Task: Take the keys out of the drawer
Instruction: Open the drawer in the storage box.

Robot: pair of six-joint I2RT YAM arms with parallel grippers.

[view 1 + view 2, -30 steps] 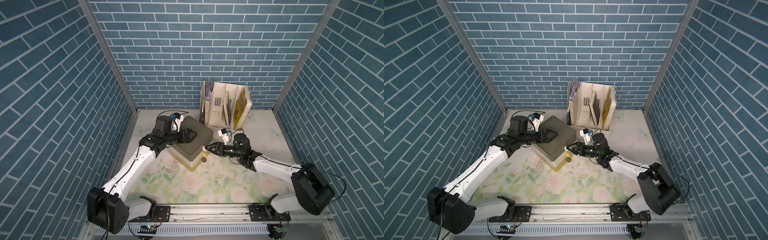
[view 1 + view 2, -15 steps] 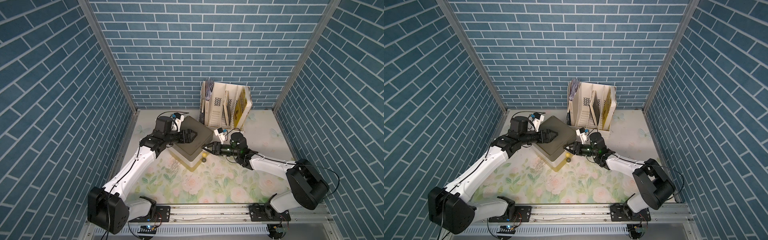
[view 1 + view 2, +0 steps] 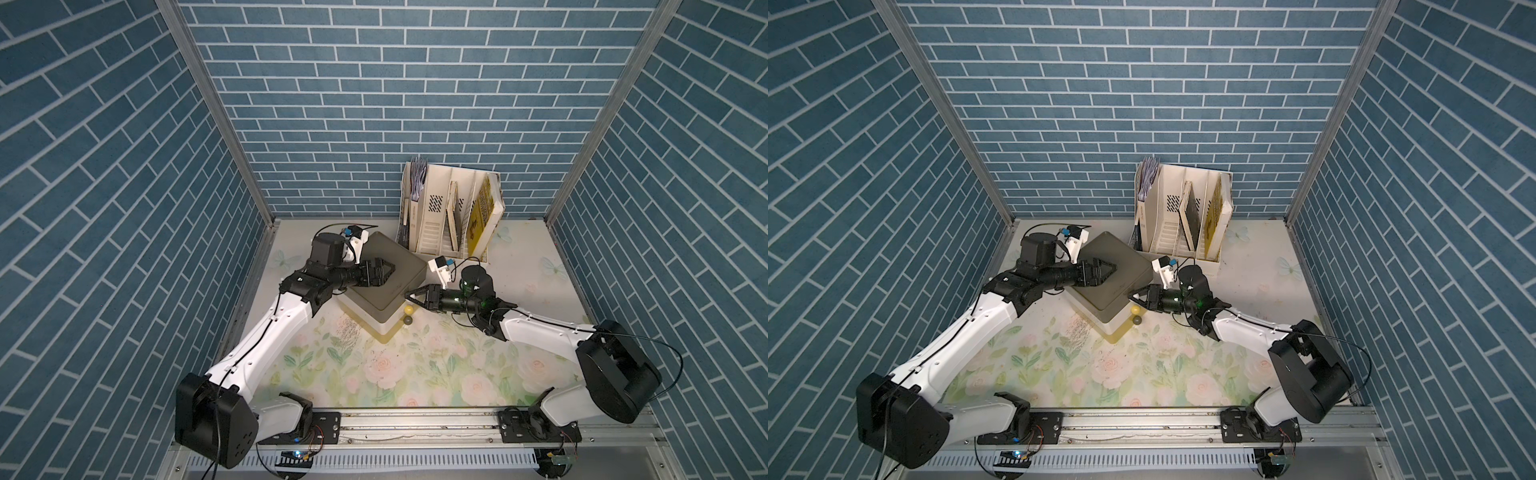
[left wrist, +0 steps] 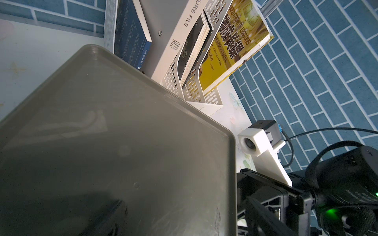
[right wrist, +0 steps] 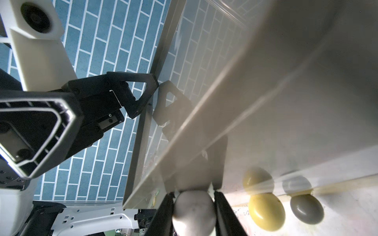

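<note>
Table [image 3: 457, 374]: floral top that carries everything.
File rack [image 3: 440, 216]: stands at the table's far edge with books upright in it. It has no part in the job.
Drawer unit [image 3: 390, 295]: small plastic chest with a grey lid. It sits corner-on toward the table's far left corner, just beside the file rack. Every drawer looks shut.
Left gripper [image 3: 384, 270]: lies on the lid, probably bracing the chest. Its jaws are wide open.
Right gripper [image 5: 193, 199]: at the chest's front face, jaws drawn in on either side of the pale knob [image 5: 193, 214]. The fingers look to touch both flanks. It holds nothing else.
Other knobs: the yellow knob [image 5: 266, 211] and the dark grey knob [image 5: 306, 208] sit on the same face, clear of both grippers.
Keys: not in sight. I judge they are inside one of the closed drawers, but which one is unknown.
Handling, chest: likely light and prone to sliding on the table, so it needs weight on the lid. The knob is smooth and rounded, so the grip could slip. A straight, level pull is best.
Handling, keys: likely light, hard and slick, hanging loose so the bunch flops. Best pinched at the ring, where the pieces gather.
</note>
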